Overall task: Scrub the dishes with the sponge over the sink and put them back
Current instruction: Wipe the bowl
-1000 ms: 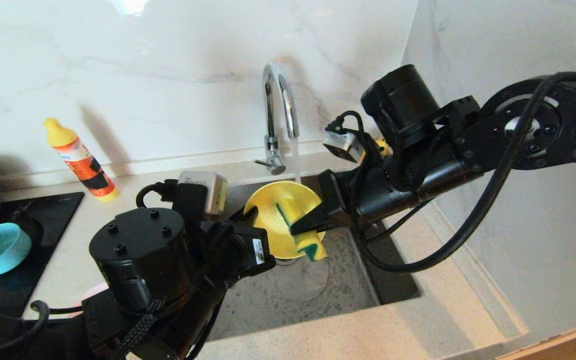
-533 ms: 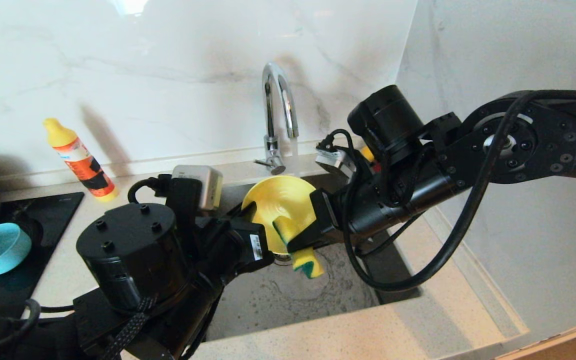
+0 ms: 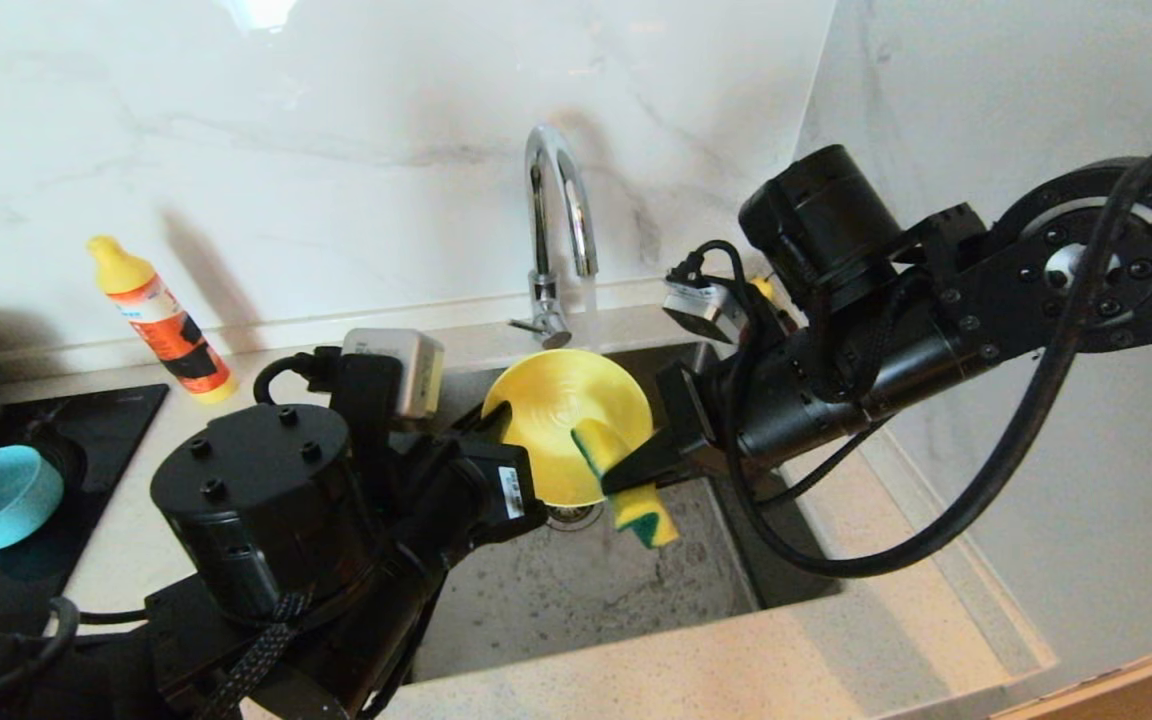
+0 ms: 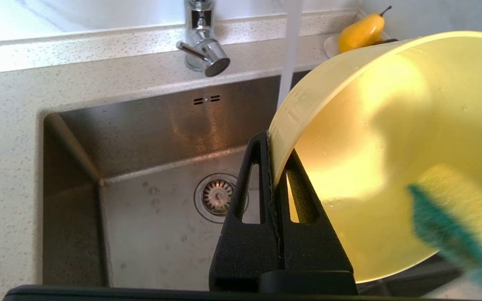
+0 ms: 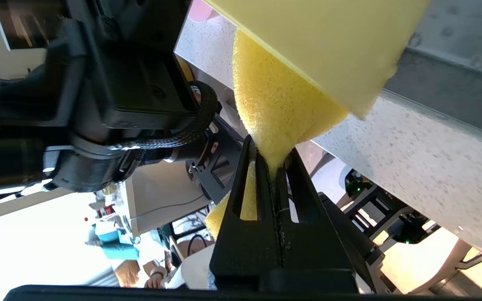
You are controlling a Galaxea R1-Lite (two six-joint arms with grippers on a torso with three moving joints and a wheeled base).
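Yellow pear (image 4: 360, 31), left-wrist view only.

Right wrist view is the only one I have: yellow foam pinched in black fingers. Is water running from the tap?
Observer: Yes. In the left wrist view a stream falls from the chrome tap behind the round yellow plastic bowl.
Operator: What holds that bowl?
Observer: The left gripper, shut on its rim, over the square steel sink.
Operator: Where is my sponge touching?
Observer: The head view shows the right gripper pressing the yellow block sponge with the green layer on the bowl's lower edge.
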